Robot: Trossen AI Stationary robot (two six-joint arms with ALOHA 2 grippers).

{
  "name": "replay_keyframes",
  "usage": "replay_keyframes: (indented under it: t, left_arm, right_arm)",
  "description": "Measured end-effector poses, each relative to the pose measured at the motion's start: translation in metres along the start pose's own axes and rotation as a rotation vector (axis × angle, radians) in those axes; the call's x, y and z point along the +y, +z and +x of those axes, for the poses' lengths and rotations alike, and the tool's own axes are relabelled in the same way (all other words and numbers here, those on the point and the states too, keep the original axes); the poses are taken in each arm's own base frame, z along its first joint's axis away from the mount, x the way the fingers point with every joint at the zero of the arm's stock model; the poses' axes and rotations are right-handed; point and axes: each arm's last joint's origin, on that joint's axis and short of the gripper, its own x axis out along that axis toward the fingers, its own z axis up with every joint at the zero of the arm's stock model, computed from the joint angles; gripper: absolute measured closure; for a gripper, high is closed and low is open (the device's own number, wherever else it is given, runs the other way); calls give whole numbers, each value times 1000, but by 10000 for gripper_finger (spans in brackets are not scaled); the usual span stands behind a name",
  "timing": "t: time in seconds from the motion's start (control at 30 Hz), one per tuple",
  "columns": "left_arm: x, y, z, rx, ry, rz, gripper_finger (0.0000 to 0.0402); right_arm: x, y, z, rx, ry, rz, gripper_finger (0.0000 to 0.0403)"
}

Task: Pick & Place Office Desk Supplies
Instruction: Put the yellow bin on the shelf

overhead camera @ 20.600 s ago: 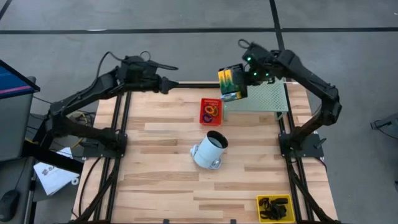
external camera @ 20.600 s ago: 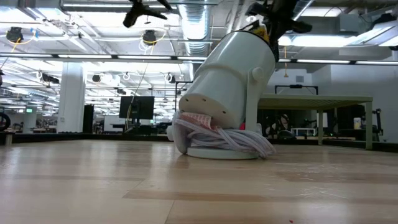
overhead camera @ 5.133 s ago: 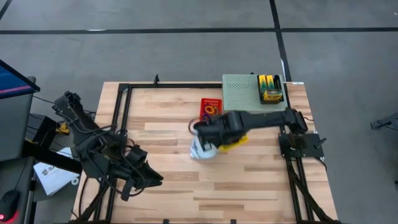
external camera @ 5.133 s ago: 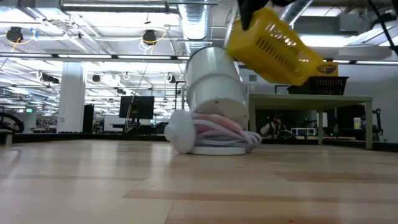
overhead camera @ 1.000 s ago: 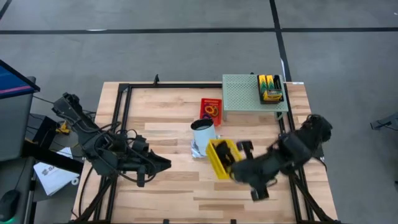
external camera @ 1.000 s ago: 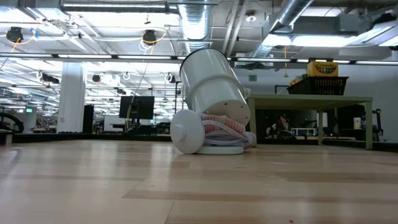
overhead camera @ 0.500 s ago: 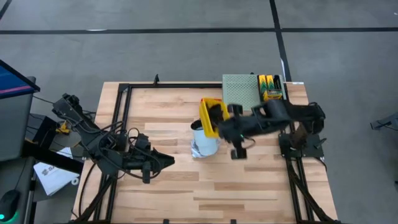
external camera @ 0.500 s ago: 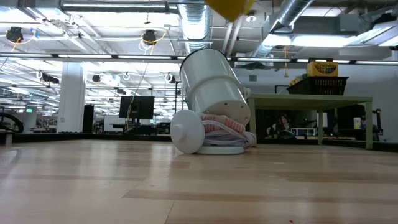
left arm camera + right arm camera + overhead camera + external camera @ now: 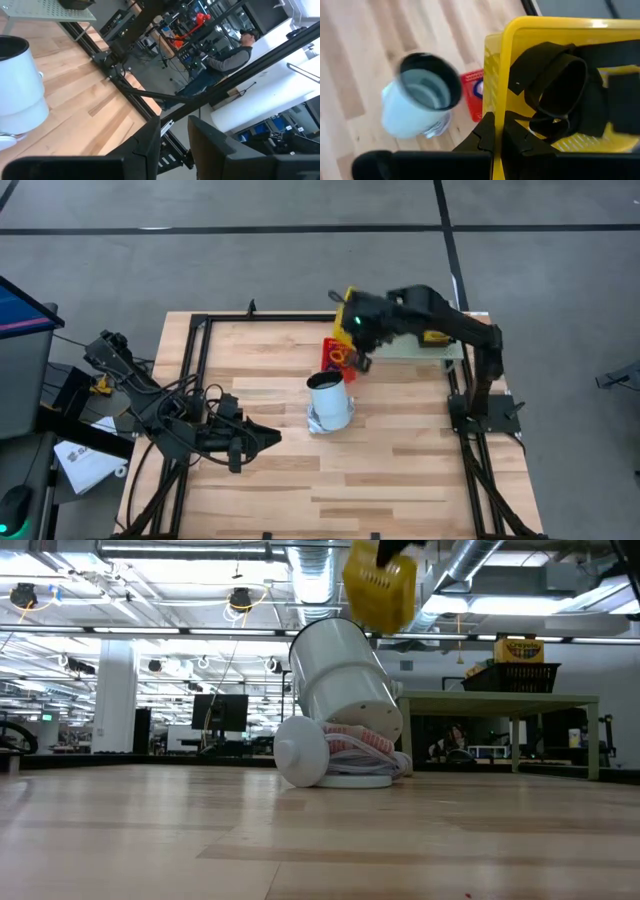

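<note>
My right gripper (image 9: 351,318) is shut on a yellow basket (image 9: 347,299) that hangs in the air over the table's far side, above a red tray of rubber-band rings (image 9: 337,359). In the right wrist view the basket (image 9: 545,30) holds black straps. A white cup (image 9: 328,399) leans tilted on a small stand at mid-table. My left gripper (image 9: 272,438) waits open above the near left part of the table, with nothing between its fingers (image 9: 150,145). My right gripper pinches the yellow basket's side wall just below the rim (image 9: 496,107), one finger inside the basket and one outside. The fingers come at it slanting down from above. The basket hangs lifted clear of the table, high above the cup (image 9: 340,690).
A green perforated platform (image 9: 400,340) stands at the far right, with a black basket (image 9: 515,675) holding a crayon box on it. Black frame rails run along the table's left (image 9: 195,370) and right sides. Bare wood lies at the near middle (image 9: 350,480).
My right gripper has swung with the yellow basket from the near right part of the table toward the far edge, passing the white cup, and has turned on the way. The basket stays lifted clear and now shows high in the low view.
</note>
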Motion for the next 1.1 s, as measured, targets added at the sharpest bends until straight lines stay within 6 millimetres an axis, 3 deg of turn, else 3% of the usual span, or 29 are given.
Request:
replay_keyframes:
  t: [0.23,0.53,0.77,1.1]
  left_arm:
    - [-1,1,0,-16,-5,-13,308]
    - [-1,3,1,-29,-1,-12,308]
    - [2,5,4,-39,15,34,308]
    - [1,4,5,43,-35,98,308]
  right_arm:
    - [-51,14,47,111,-38,253,400]
    - [-98,18,94,211,-97,482,400]
    - [-107,19,120,274,-74,673,400]
    - [-107,19,128,284,-119,882,400]
